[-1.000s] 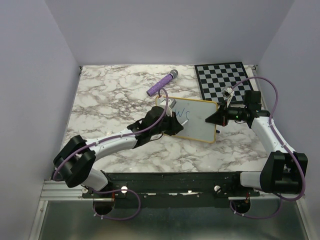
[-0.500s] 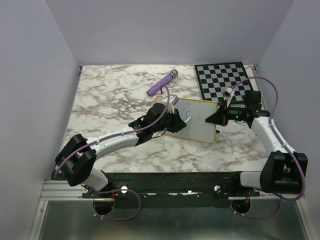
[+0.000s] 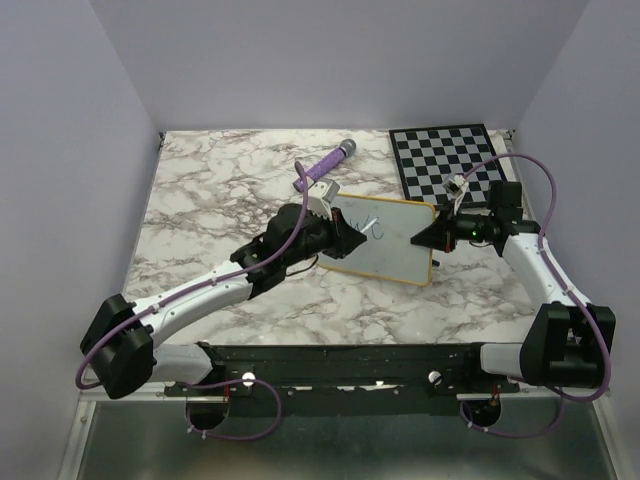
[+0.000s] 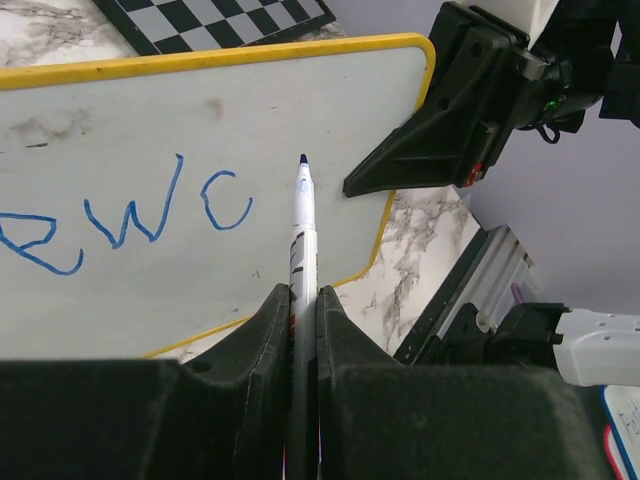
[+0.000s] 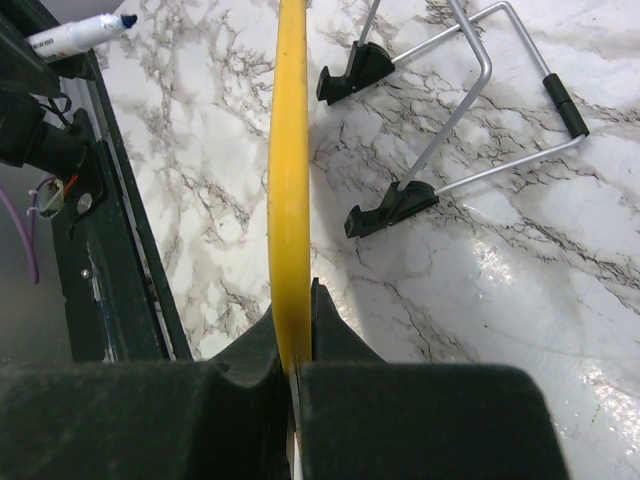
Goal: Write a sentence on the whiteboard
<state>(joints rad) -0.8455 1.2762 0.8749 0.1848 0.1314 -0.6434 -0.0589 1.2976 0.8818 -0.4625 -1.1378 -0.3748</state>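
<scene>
- Since a second ago, the left arm (image 3: pixel 200 295) has lifted higher above the worktop (image 3: pixel 220 200). Its elbow has moved toward the near left corner and its wrist has shifted up toward the whiteboard's far left corner.
- The whiteboard (image 3: pixel 395 245) sits right of the worktop's middle, propped at a tilt on a wire stand (image 5: pixel 470 110) with black feet.
- Just beyond it, the checkered board (image 3: pixel 450 160) lies flat in the far right corner.
- A purple cylinder (image 3: pixel 325 168) with a grey end lies near the far edge, just beyond the whiteboard's left corner.
- The right gripper (image 3: pixel 428 238) is clamped on the yellow frame at the whiteboard's right edge.
- The left gripper (image 4: pixel 300 300) is closed tight on the marker (image 4: pixel 302 230), which points at the board face.
- The sentence (image 4: pixel 150 225) shows in blue as "e w c" in the left wrist view. The marker tip is just right of the "c"; I cannot tell whether it touches.
</scene>
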